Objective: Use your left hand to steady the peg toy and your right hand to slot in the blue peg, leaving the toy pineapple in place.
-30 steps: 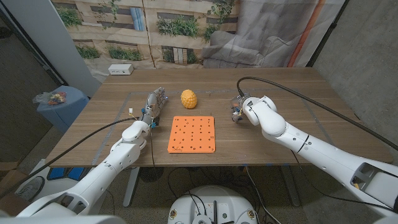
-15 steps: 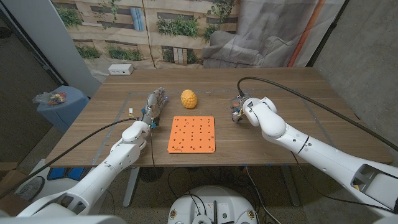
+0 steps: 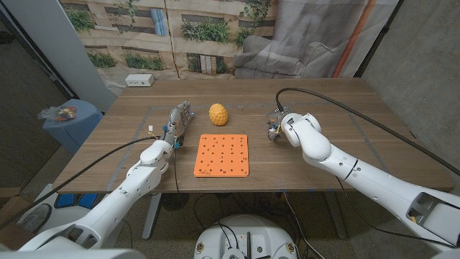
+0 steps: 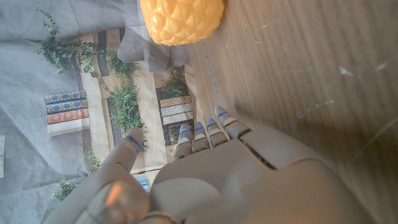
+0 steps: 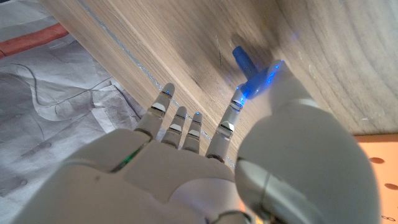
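Orange peg board (image 3: pixel 222 155) lies mid-table; pineapple (image 3: pixel 218 114) at its 12 o'clock, apart; left hand (image 3: pixel 177 119) at its 10 o'clock, fingers spread, holding nothing; right hand (image 3: pixel 275 124) at its 2 o'clock, thumb and index finger pinching the blue peg (image 5: pixel 245 63).

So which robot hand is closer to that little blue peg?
The right robot hand: the blue peg is held in its fingertips. The left robot hand is across the table, beyond the orange board.
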